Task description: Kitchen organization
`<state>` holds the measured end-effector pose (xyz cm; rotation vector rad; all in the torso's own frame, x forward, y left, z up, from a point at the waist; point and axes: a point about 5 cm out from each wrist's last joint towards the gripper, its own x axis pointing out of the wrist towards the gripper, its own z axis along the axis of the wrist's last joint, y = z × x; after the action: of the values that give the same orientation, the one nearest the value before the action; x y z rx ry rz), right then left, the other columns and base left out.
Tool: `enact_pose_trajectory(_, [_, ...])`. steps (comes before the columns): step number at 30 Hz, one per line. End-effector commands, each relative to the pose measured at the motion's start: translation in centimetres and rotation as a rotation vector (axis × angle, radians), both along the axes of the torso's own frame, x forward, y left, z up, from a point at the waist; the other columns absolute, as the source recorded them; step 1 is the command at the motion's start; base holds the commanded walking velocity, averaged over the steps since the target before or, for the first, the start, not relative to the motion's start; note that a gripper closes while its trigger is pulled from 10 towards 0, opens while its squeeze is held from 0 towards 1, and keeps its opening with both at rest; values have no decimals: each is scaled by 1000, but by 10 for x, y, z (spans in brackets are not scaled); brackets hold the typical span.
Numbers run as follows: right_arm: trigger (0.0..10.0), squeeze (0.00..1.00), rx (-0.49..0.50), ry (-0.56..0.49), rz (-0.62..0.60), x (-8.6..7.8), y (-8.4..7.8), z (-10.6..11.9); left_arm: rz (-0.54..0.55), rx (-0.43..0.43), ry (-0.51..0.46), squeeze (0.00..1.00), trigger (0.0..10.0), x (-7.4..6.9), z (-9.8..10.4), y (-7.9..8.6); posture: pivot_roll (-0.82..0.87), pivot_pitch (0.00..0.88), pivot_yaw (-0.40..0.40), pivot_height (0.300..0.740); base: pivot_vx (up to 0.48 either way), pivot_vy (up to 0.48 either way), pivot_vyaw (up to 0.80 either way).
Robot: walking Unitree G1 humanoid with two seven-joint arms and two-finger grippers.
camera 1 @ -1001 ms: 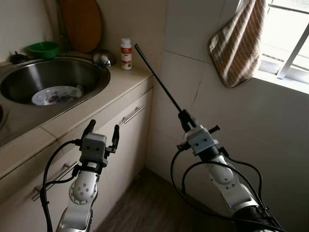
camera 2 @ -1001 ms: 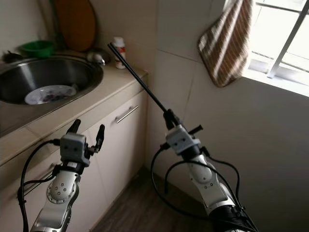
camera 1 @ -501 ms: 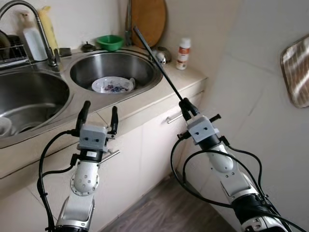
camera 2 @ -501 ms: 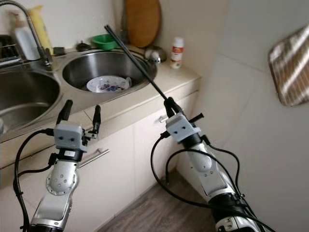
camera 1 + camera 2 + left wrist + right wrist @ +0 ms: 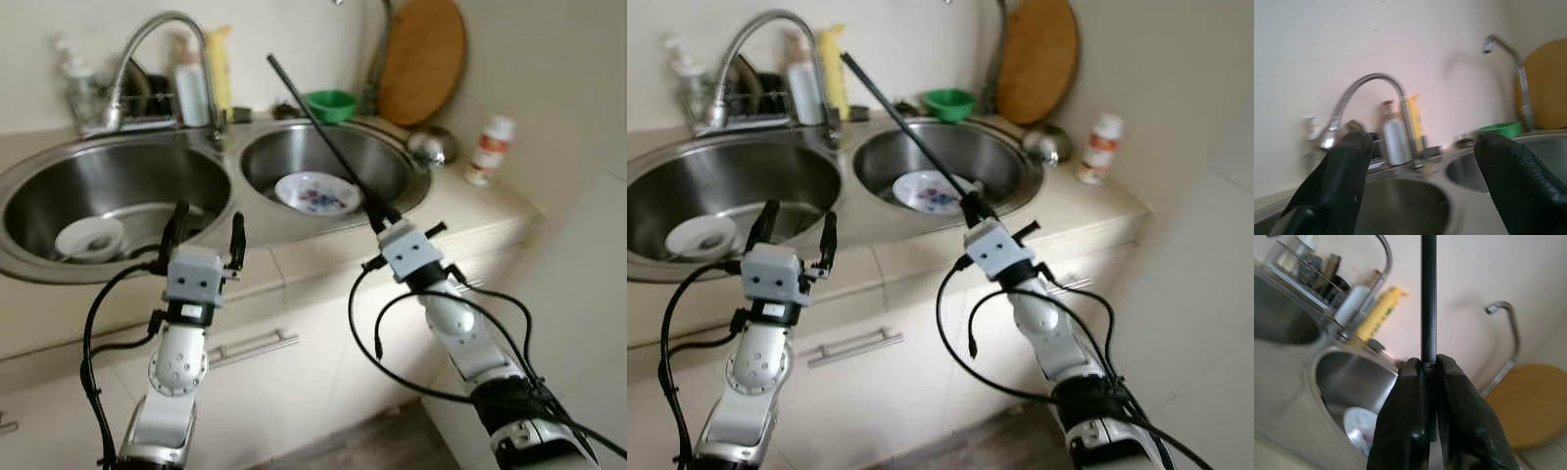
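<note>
Right gripper (image 5: 377, 214) fingers clamp long thin black rod (image 5: 318, 132) over round steel sink basin (image 5: 392, 166); left gripper (image 5: 206, 225) open; rod tip risks striking curved chrome faucet (image 5: 157, 49).

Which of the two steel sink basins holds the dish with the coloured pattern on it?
The right-hand round steel basin, nearer the wooden cutting board; its white dish bears a bluish-red pattern. The left basin's white dish looks plain.
</note>
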<state>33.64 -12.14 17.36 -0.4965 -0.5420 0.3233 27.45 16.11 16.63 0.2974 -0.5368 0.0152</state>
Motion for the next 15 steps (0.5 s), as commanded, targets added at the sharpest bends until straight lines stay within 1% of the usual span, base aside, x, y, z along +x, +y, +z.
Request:
enact_pose_trajectory(1, [0,0,18,1,19,4,7,6,18,14,-7,0,10000,0,3,5,80,0,-95,740,337,0,800])
enact_pose_trajectory(3, [0,0,40,3,5,8,4,12,19,13,-8,0,10000,0,3,5,80,0,-95,740,311,0,800])
enact_pose_trajectory(5, [0,0,42,-2,3,10,3,15,18,13,-7,0,10000,0,3,5,81,0,-96,740,300,0,800])
enact_pose_trajectory(7, [0,0,43,-6,2,11,2,17,18,12,-6,0,10000,0,3,5,79,0,-96,740,0,0,800])
enact_pose_trajectory(9, [0,0,48,8,-2,17,1,24,5,4,-5,0,10000,0,3,2,79,0,-97,740,0,0,800])
enact_pose_trajectory(10, [10000,0,70,43,-4,21,1,24,1,5,-6,0,10000,0,3,1,79,0,-97,740,0,0,0])
enact_pose_trajectory(11, [10000,0,70,43,-4,21,1,24,1,5,-6,0,10000,0,3,1,79,0,-97,740,0,0,0])
enact_pose_trajectory(12, [10000,0,90,98,-5,27,0,23,-2,6,-7,0,10000,0,3,0,80,0,-98,740,0,0,0])
enact_pose_trajectory(13, [10000,0,90,98,-5,27,0,23,-2,6,-7,0,10000,0,3,0,80,0,-98,740,0,0,0])
enact_pose_trajectory(14, [10000,0,101,154,-33,35,-3,22,-3,6,-5,0,10000,1,3,0,82,0,-99,740,0,0,0])
enact_pose_trajectory(15, [10000,0,101,154,-33,35,-3,22,-3,6,-5,0,10000,1,3,0,82,0,-99,740,0,0,0])
